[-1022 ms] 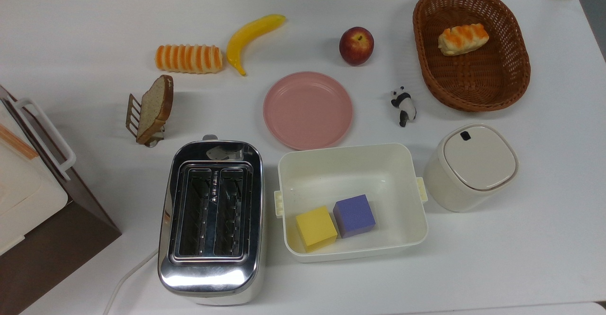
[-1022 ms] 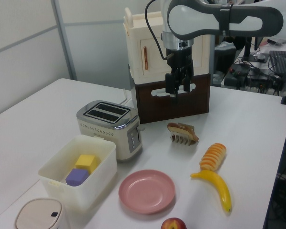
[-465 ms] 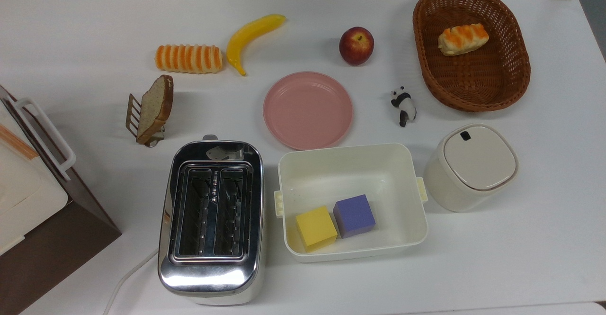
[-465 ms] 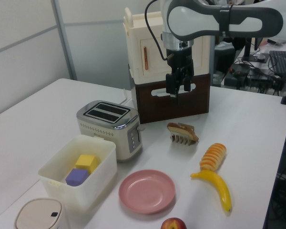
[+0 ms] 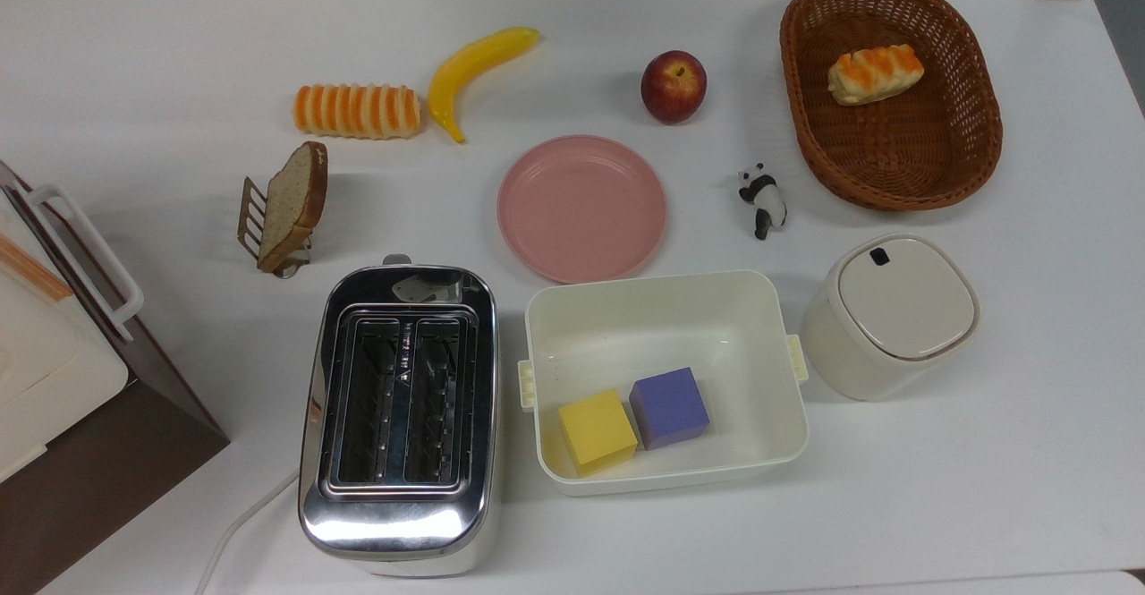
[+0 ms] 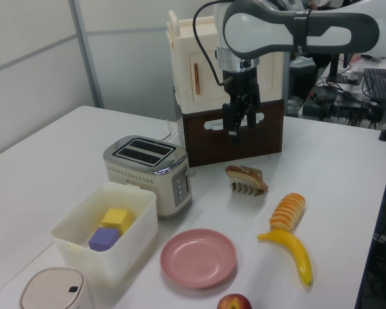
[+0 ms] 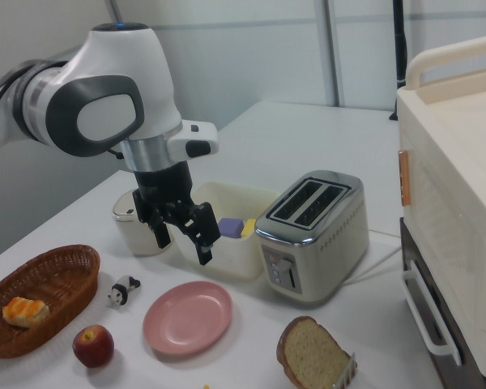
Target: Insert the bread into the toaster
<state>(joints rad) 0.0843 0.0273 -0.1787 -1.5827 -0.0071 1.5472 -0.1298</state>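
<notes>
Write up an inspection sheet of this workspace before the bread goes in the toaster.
Surface: white table, no spills seen.
Job's things: bread leaning in a small rack; toaster, both slots empty.
Clutter: striped roll, banana, apple, pink plate, panda, basket holding a bun, white bin holding a yellow cube and a purple cube, lidded canister.
Gripper: gripper open, empty, raised above the table.
Cables: white cord from the toaster to the table edge.
Surroundings: cream box on a brown stand at the top view's left; desk with a keyboard behind.
</notes>
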